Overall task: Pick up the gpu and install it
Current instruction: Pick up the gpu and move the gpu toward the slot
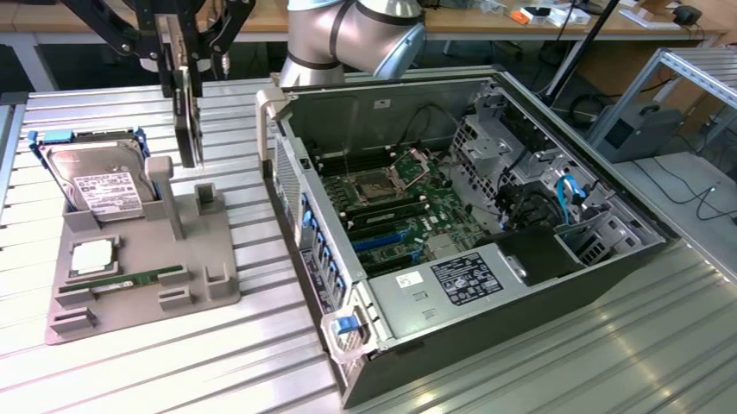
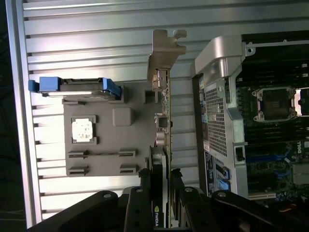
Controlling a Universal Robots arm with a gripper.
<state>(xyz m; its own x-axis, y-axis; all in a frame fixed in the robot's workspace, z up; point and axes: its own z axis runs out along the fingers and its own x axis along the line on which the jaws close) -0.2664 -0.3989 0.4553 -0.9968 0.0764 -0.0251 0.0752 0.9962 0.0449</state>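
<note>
Your gripper (image 1: 186, 67) is clamped on the gpu (image 1: 185, 121), which hangs on edge and appears lifted above the grey holder (image 1: 138, 285), beside the open computer case (image 1: 368, 103) on the exterior view's left. I judge the pick-up done and the install not yet done, since the card is outside the case and in no slot. Holder and case rest on a ribbed metal surface (image 1: 576, 362), with wooden workbenches (image 1: 484, 30) behind the case.

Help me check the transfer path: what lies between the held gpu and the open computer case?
Only bare ribbed table: nothing stands between the gpu, gripped by the tool, and the computer case. Both the exterior and wrist views show that strip.
</note>
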